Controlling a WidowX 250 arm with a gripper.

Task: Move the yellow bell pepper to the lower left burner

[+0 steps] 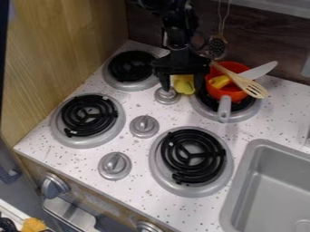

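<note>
OK, yel. pepper (184, 84) btwn jaws of gripper (181, 88), hold unclear, jaws pepper-wide.

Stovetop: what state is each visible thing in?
Yellow bell pepper: at the black gripper, hold unclear
Orange-red round pot: uncovered, something yellow inside
Silver-bladed knife: jutting past the pot's rim
Wooden slotted spatula: slanting over the pot
Black coil burners: not glowing

- Orange-red pot (236, 93), upper right — on a coil burner (246, 113), its grey handle (225, 110) toward the lower edge, a yellow piece (218, 81) inside
- Wooden slotted spatula (253, 88) and a silver blade (261, 70), across the pot
- Black-coiled burner (225, 177), lower right of centre
- Grey sink (243, 177), lower right — set in the speckled counter (142, 188)
- Wooden panel (60, 50), upper left
</note>
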